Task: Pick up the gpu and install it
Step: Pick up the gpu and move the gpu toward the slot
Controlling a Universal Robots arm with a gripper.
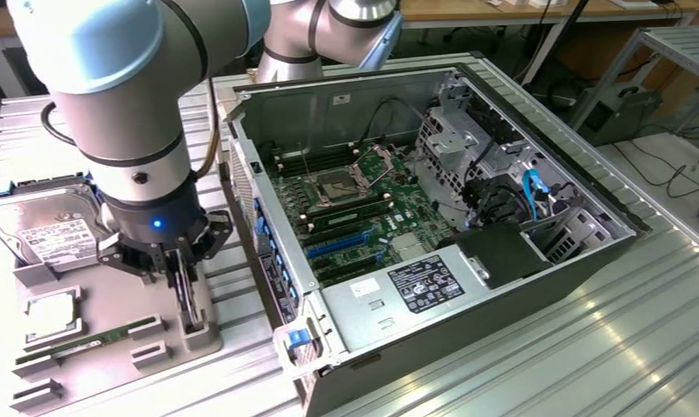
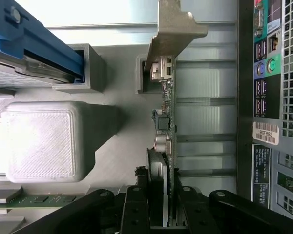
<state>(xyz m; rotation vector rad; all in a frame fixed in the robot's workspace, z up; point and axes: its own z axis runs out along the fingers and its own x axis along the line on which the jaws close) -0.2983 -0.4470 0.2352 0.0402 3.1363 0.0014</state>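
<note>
The gpu [image 1: 183, 288] is a thin card standing on edge in a slot of the grey holder tray [image 1: 216, 334], at the exterior view's left of the open PC case [image 1: 477, 330]. My gripper [image 1: 180, 271] comes straight down onto the card and is shut on it, one finger on each face. In the wrist view the gpu [image 2: 165, 114] shows edge-on with green board, small components and its pale metal bracket [image 2: 173, 29] at the far end. There my gripper [image 2: 162, 197] clamps the card's near end between black fingers [image 2: 136, 204].
On the holder tray lie a silver hard drive [image 1: 50, 228], a CPU [image 1: 50, 313] and a narrow green RAM stick [image 1: 89, 341]. The motherboard [image 1: 361, 204] lies inside the case, with blue slots. The case's rear ports [image 2: 268, 68] stand close beside the card.
</note>
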